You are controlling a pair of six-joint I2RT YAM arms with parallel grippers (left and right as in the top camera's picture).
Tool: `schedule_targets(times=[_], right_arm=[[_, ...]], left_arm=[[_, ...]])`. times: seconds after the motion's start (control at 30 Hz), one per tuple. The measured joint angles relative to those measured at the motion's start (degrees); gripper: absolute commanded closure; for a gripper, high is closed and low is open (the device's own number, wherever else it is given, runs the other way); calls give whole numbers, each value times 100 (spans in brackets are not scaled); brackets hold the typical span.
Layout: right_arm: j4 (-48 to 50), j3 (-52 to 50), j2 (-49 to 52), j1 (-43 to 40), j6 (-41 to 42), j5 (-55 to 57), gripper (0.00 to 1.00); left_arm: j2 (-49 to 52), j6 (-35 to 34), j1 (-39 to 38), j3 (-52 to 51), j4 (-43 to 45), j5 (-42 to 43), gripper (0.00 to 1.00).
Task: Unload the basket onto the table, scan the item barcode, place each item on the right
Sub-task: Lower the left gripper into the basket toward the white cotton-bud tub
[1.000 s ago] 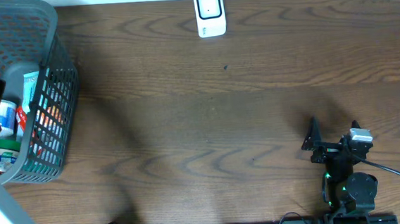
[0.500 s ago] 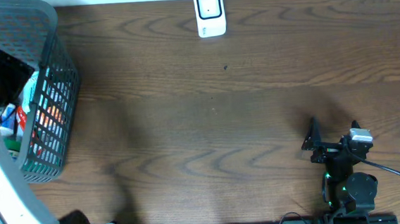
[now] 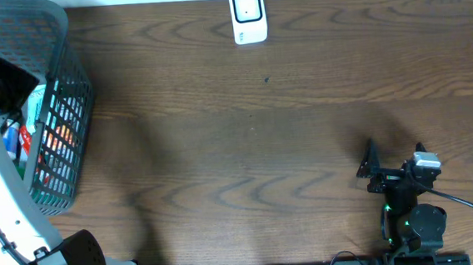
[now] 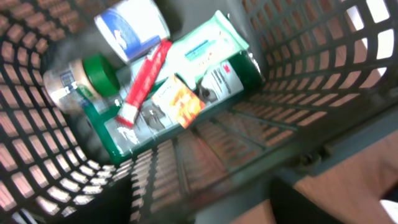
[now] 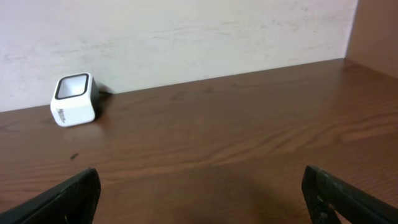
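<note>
Left arm's white link has swung farther over the basket (image 3: 60, 174) in the last second, and its dark left hand (image 4: 345, 206) now hangs above the basket's far part instead of its near part; nothing else on the counter (image 3: 246, 148) has shifted. Any item to be scanned is still inside the basket at the counter's left edge, toward the far left corner. The left wrist view looks down on a green pack (image 4: 186, 93) lying flat, with a red tube (image 4: 144, 81) and an orange packet (image 4: 181, 102) on top of it. A green-lidded jar (image 4: 81, 78) and a blue and white can (image 4: 132, 22) sit beside them. Which one is meant cannot be told. That view is blurred; the left hand's two dark fingers show apart at the bottom, with nothing between them, so no item is held yet. This looks like the reach-in before a pick, early in the task. The scanner (image 3: 247, 15), a small white box, stands at the middle of the far edge, well apart from the basket. Bare wood lies between them, so a carry along that edge looks unobstructed. The basket's tall mesh walls crowd the items and leave little room for the fingers. The right hand (image 5: 202, 194) waits spread wide and empty near the near right corner.
</note>
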Motion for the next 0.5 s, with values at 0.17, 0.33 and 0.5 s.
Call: schedule_targets(times=[0.17, 0.33, 0.5], right_arm=[[0, 0, 0, 0, 0, 0, 1], [0, 0, 0, 0, 0, 0, 1], [0, 0, 0, 0, 0, 0, 1]], left_arm=[[9, 66, 0, 0, 83, -216, 93], [9, 66, 0, 0, 350, -289, 93], [9, 39, 0, 0, 529, -472, 92]])
